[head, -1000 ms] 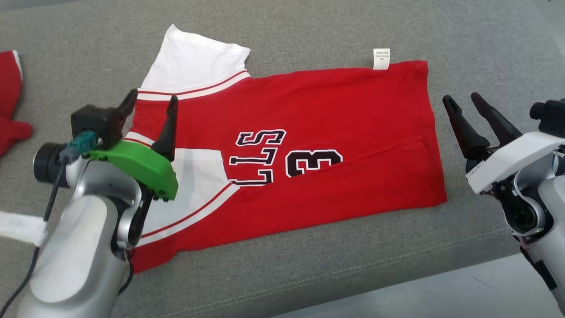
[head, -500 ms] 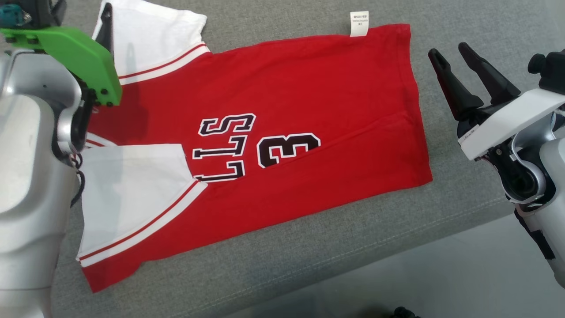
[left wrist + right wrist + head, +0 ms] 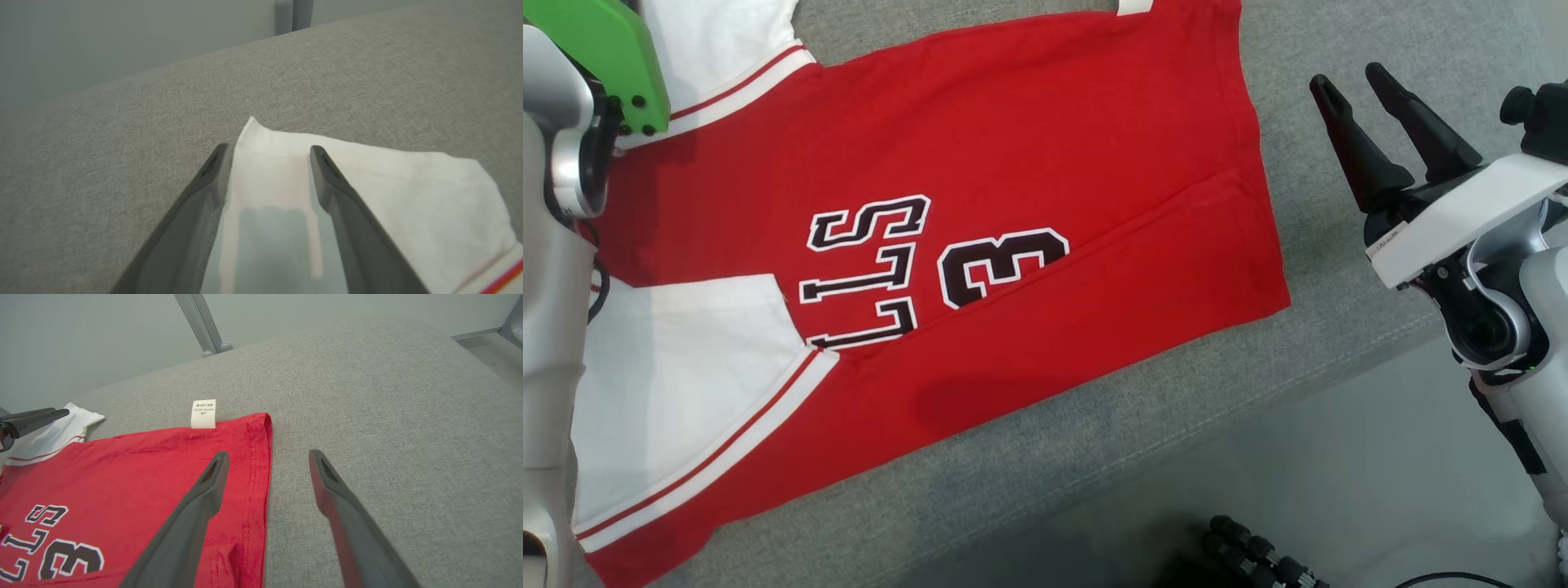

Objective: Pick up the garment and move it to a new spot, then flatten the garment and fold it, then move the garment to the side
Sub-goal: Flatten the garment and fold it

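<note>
While it lies spread flat on the grey cushion (image 3: 1054, 465), the red garment (image 3: 1013, 147) shows its black lettering face up, with its white sleeves toward the robot's left and a white care tag (image 3: 203, 413) poking out past its far edge. The left gripper (image 3: 267, 151) has its fingers spread apart over the far white sleeve (image 3: 408, 192); whether they touch the cloth I cannot tell. The right gripper (image 3: 1349, 77) hangs just beside the hem, fingers likewise parted, holding nothing.

Grey upholstered cushion (image 3: 1054, 441) beside a pale floor (image 3: 1339, 465).
</note>
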Controlling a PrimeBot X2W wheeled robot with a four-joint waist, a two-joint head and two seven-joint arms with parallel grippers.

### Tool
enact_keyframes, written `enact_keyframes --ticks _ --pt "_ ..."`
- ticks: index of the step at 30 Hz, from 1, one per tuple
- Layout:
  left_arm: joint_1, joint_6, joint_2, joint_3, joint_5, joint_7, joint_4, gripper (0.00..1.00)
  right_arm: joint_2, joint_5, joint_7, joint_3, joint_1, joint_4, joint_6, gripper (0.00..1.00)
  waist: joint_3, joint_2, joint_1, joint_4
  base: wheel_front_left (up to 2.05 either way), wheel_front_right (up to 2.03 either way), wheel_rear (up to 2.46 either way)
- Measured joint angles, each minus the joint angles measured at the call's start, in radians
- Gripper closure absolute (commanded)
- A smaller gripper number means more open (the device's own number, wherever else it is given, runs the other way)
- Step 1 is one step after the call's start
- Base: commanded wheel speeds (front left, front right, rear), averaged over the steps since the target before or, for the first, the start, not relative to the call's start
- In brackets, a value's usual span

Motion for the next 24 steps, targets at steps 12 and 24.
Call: enact_keyframes --ticks 12,24 --pt "-0.080 0.000 0.015 -0.003 0.019 -0.006 0.094 0.00 0.003 0.002 -0.001 -0.002 0.000 0.000 0.000 0.00 0.024 0.0000 0.0000 -0.013 0.00 0.00 0.00" --pt "-0.113 -0.024 -0.008 -0.031 0.027 -0.049 0.165 1.00 0.008 0.002 -0.005 -0.006 0.000 0.003 0.000 0.00 0.030 0.0000 0.0000 -0.007 0.00 0.00 0.00"
